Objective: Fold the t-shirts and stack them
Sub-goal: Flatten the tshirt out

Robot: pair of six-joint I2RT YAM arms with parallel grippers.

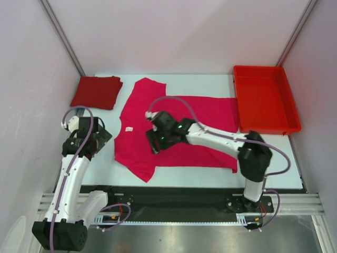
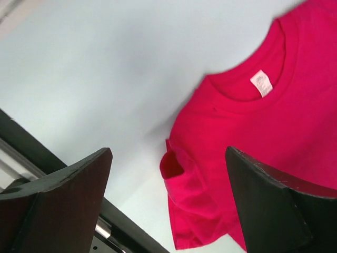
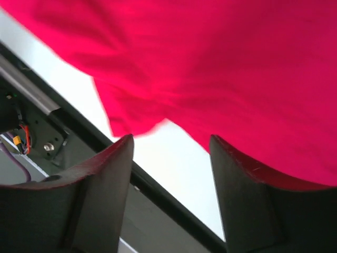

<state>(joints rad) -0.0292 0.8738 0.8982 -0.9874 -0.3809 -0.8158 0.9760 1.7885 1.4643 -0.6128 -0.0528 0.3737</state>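
Magenta t-shirt point(image 1: 210, 113) lies spread mid-counter point(image 1: 200, 80), crimson t-shirt point(image 1: 97, 92) folded at ten o'clock; left end effector point(image 2: 168, 150) and right end effector point(image 3: 171, 142) both gape apart, the right apparently just above magenta cloth.

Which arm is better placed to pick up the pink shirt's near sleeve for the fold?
Right, probably: the right claw, open, hangs over the magenta t-shirt beside its near sleeve. The left claw, also open, sits off the cloth over the table.
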